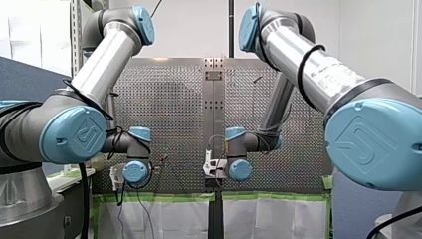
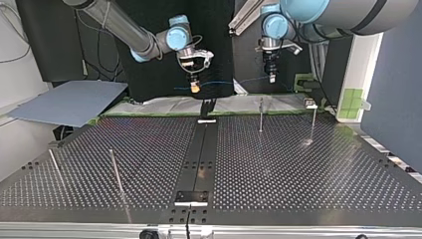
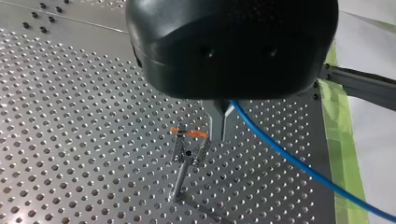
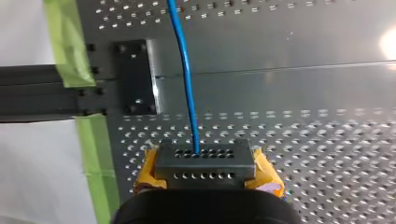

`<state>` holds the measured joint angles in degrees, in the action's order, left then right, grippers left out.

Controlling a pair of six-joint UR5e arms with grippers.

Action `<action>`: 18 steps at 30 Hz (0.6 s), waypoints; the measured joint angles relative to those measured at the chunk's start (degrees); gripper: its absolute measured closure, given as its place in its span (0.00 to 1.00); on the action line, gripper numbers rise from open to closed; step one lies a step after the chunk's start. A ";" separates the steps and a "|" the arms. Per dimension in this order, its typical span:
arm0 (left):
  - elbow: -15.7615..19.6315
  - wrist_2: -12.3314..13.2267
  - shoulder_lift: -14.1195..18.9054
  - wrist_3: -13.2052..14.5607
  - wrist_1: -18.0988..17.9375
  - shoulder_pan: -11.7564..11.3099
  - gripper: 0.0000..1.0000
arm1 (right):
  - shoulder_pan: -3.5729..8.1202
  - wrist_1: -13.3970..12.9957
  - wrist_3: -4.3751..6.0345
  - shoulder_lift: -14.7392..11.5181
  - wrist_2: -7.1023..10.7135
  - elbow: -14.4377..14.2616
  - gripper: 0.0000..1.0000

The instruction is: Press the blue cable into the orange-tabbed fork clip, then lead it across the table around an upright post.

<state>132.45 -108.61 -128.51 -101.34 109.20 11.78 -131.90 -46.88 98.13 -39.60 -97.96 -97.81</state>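
Note:
In the left wrist view my left gripper point(image 3: 221, 136), black with metal fingers, is shut on the blue cable point(image 3: 299, 165), which trails away to one side. The orange-tabbed fork clip point(image 3: 188, 148) stands on the perforated table just below and beside those fingertips, and the cable is not in it. In the right wrist view my right gripper point(image 4: 203, 155), with yellow pads, is shut on the blue cable point(image 4: 183, 70), which runs straight ahead over the table. In the top view the cable point(image 2: 226, 82) hangs stretched between my right gripper point(image 2: 194, 87) and my left gripper point(image 2: 270, 75), above the table's far edge.
Two upright posts point(image 2: 261, 115) point(image 2: 313, 122) stand at the top view's far right. Two leaning rods point(image 2: 116, 172) point(image 2: 55, 167) are at its near left. A black strip point(image 2: 198, 154) runs down the middle. Green tape point(image 4: 95, 154) and white sheeting line the edge.

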 joint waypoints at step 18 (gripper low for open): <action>-7.49 2.88 -0.10 0.00 8.89 -1.49 1.00 | 0.80 1.24 -0.72 1.18 2.24 4.12 1.00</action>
<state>124.96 -105.73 -128.61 -101.33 118.09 10.29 -131.11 -45.64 97.42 -38.42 -95.72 -93.69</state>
